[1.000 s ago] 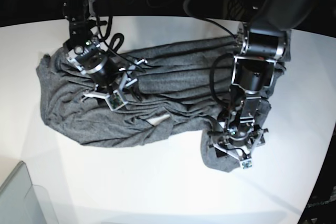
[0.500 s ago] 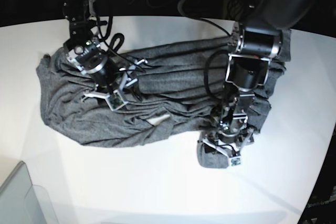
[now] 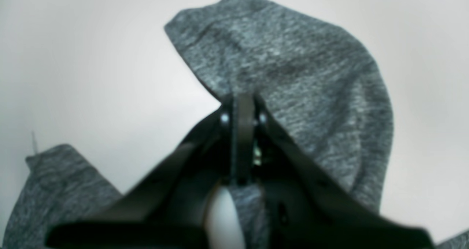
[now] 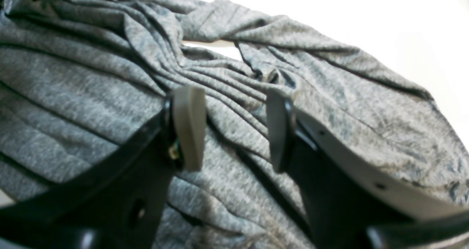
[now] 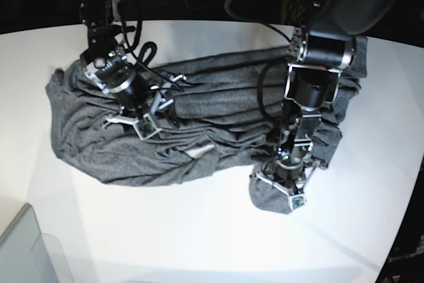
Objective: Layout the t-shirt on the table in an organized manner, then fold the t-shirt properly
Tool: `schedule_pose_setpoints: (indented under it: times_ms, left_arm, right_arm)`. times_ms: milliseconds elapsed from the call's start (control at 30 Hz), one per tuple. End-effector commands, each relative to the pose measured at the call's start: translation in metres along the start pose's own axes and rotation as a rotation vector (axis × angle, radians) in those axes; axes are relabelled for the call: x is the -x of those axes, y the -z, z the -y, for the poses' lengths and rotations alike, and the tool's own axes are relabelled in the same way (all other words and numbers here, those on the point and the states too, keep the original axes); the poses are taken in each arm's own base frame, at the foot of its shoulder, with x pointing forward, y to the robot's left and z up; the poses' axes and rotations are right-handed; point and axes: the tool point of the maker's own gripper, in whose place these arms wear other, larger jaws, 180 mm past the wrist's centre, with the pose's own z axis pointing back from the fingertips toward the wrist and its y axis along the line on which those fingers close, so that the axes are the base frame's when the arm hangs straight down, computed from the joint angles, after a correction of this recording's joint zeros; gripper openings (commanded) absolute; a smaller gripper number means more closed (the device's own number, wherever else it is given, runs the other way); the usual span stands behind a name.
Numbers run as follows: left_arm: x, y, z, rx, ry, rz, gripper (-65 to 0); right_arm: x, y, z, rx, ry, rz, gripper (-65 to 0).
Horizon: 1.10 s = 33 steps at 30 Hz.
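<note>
T-shirt [image 5: 199,124] lies bunched in ridges across the middle of the white table [image 5: 199,236], not yet spread flat. The left tool [image 3: 240,131], wide apart over the near right corner a second ago, has now clamped onto that flap of cloth. The right tool [image 4: 229,131] hangs released above the folds at far left, holding nothing. With a corner gripped, pulling the shirt flat looks ready to start.

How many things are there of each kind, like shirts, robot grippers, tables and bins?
t-shirt: 1
grippers: 2, the left gripper shut on the t-shirt, the right gripper open over it
table: 1
grey bin: 1, only a corner shows
Total: 5
</note>
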Motion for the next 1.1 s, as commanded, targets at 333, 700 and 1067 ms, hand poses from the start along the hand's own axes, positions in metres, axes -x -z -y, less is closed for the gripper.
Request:
schedule_pose_setpoints:
  times_ms: [333,700,1067]
  left_arm:
    - [-0.080,-0.048,0.026,0.105,-0.070,0.142,-64.9]
    - [-0.117,-0.127,-0.027,0.046,-0.241,0.225,-64.9]
    - [-0.123,-0.149,-0.077,-0.039,-0.330,0.242,-64.9]
  right_arm:
    - [-0.019,0.001,0.006,0.011,-0.007,0.063,-37.7]
    - [-0.025,0.002,0.008,0.014,-0.008,0.076,-37.7]
    - [-0.026,0.003,0.007,0.010,-0.006,0.078,-37.7]
